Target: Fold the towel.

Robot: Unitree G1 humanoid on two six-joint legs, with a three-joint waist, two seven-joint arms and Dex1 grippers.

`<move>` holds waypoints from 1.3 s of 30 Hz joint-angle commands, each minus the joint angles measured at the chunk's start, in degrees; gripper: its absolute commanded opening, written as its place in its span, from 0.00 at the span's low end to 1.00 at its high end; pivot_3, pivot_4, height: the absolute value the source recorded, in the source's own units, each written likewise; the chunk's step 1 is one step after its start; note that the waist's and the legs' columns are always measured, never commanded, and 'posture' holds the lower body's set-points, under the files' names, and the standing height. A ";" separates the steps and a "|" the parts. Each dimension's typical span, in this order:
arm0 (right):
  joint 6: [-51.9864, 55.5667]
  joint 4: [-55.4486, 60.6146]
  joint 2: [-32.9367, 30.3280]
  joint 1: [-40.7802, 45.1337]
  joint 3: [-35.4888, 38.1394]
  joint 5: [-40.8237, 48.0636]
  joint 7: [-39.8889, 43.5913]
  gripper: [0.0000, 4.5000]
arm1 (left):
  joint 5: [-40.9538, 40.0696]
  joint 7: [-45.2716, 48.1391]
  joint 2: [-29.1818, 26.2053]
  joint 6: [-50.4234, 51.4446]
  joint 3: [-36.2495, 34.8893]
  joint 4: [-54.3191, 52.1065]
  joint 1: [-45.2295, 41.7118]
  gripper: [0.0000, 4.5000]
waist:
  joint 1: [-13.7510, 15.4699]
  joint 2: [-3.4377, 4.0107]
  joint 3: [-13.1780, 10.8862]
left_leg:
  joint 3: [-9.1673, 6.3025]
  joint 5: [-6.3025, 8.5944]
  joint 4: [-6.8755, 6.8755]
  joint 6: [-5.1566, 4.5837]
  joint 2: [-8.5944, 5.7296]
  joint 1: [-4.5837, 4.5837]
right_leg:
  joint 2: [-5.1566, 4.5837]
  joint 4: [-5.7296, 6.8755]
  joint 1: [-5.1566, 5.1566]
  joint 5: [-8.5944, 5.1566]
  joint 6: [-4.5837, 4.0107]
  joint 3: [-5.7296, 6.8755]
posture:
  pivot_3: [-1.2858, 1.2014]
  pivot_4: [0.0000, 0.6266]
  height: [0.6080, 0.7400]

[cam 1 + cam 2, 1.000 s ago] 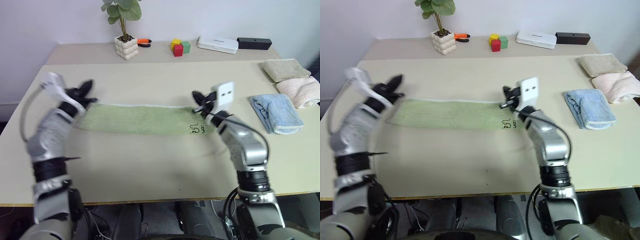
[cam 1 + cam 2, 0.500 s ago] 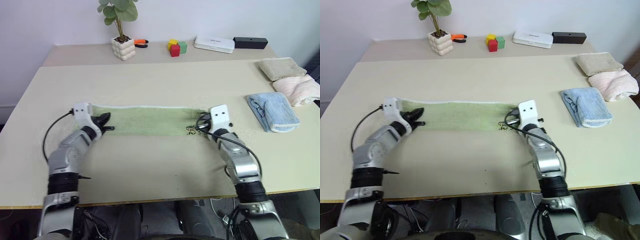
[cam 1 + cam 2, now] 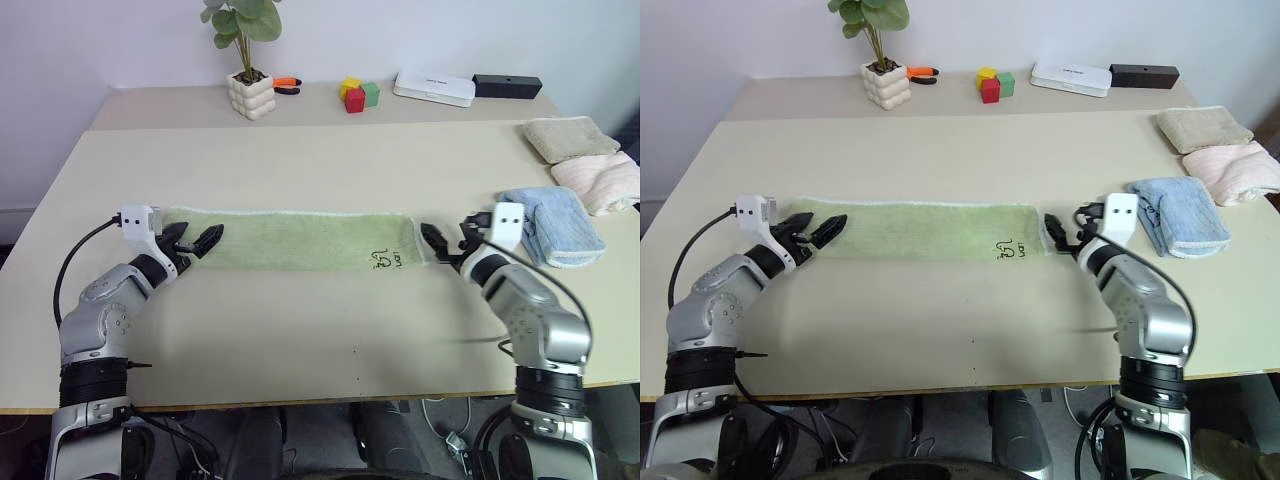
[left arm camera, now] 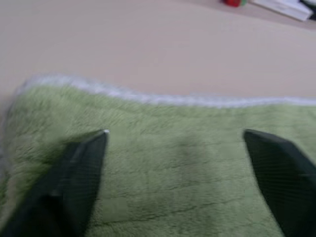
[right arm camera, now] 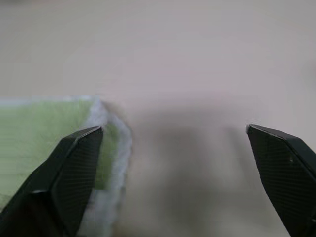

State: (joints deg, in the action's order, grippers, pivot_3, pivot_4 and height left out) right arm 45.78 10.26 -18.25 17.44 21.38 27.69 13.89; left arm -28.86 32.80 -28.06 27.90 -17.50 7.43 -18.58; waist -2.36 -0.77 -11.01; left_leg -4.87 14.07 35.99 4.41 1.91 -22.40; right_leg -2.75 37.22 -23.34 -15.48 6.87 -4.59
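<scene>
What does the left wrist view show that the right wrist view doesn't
Left wrist view alone: the towel's long whitish edge trim running across, green terry under the open left gripper. Right wrist view alone: the towel's short end beside bare table, the open right gripper mostly over tabletop. Both share: green towel, beige table, two spread black fingers.

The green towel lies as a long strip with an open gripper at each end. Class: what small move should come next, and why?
Probably bring the right gripper back over the towel end and close on it. Its jaws stand open just past that end, holding nothing, while the left gripper is open over the other end. The strip still needs folding end to end.
</scene>
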 commanded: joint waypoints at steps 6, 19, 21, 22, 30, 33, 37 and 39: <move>29.61 11.73 3.69 -0.53 15.79 33.38 -9.78 1.00 | 2.79 6.25 -2.48 -9.72 1.22 -1.92 -1.42 0.98 | -0.38 0.00 0.00 | 0.01 0.01 -0.04 -0.01 0.03 0.02 | 0.04 -0.01 -0.02 -0.01 -0.02 -0.01 | 0.52 0.24 1.00; 16.63 9.69 1.60 -12.55 4.29 66.12 -40.51 1.00 | -8.84 32.88 -17.83 -0.78 0.81 -8.99 4.07 0.98 | -1.41 -0.03 -0.02 | 0.10 0.05 -0.10 -0.08 0.11 -0.06 | 0.08 -0.18 -0.09 -0.24 -0.41 -0.08 | 0.52 0.24 1.00; 13.70 9.49 2.11 -12.65 2.85 66.93 -42.30 1.00 | -10.66 34.00 -19.28 1.90 0.45 -9.36 4.58 0.98 | -1.56 0.00 -0.04 | 0.10 0.05 -0.16 -0.08 0.11 -0.07 | 0.07 -0.16 -0.14 -0.25 -0.42 -0.07 | 0.52 0.24 1.00; 12.52 9.20 2.40 -12.78 1.81 67.36 -42.95 1.00 | -12.05 34.79 -20.20 3.85 0.05 -9.89 5.01 0.98 | -1.58 -0.02 -0.03 | 0.11 0.05 -0.18 -0.08 0.11 -0.07 | 0.06 -0.17 -0.14 -0.26 -0.42 -0.08 | 0.52 0.24 1.00; 3.64 5.56 4.81 -10.16 -2.67 63.28 -45.29 1.00 | -17.34 35.29 -21.84 11.72 -1.58 -13.36 6.95 0.98 | -1.74 -0.05 -0.02 | 0.10 0.05 -0.19 -0.08 0.14 -0.01 | 0.09 -0.17 -0.13 -0.26 -0.45 -0.08 | 0.52 0.24 1.00; 1.72 3.77 6.17 -8.18 -5.01 59.74 -44.51 1.00 | -17.42 34.17 -20.80 11.65 -1.54 -14.78 7.45 0.98 | -1.68 -0.07 -0.01 | 0.11 0.05 -0.19 -0.08 0.14 -0.01 | 0.09 -0.17 -0.14 -0.26 -0.45 -0.08 | 0.52 0.24 1.00; -1.80 0.35 7.92 -5.94 -5.67 53.87 -43.88 0.88 | -17.29 32.83 -19.72 11.32 -1.27 -16.00 8.19 1.00 | -1.73 -0.11 0.02 | 0.11 0.05 -0.19 -0.08 0.15 0.00 | 0.09 -0.18 -0.13 -0.25 -0.46 -0.08 | 0.52 0.24 1.00; -2.92 -0.18 7.90 -4.94 -5.85 51.19 -42.64 0.70 | -17.45 32.07 -19.21 11.37 -1.38 -16.71 8.73 1.00 | -1.70 -0.11 0.02 | 0.11 0.05 -0.19 -0.08 0.15 0.01 | 0.09 -0.18 -0.13 -0.25 -0.46 -0.08 | 0.52 0.24 1.00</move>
State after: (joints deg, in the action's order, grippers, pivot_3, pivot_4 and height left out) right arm 44.06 11.89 -10.54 12.44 15.91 81.92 -29.14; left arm -45.59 65.47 -47.47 39.58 -17.56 -7.49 -10.22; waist -4.06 -0.88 -10.99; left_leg -4.76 14.12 35.79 4.32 2.05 -22.39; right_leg -2.66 37.05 -23.47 -15.73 6.40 -4.67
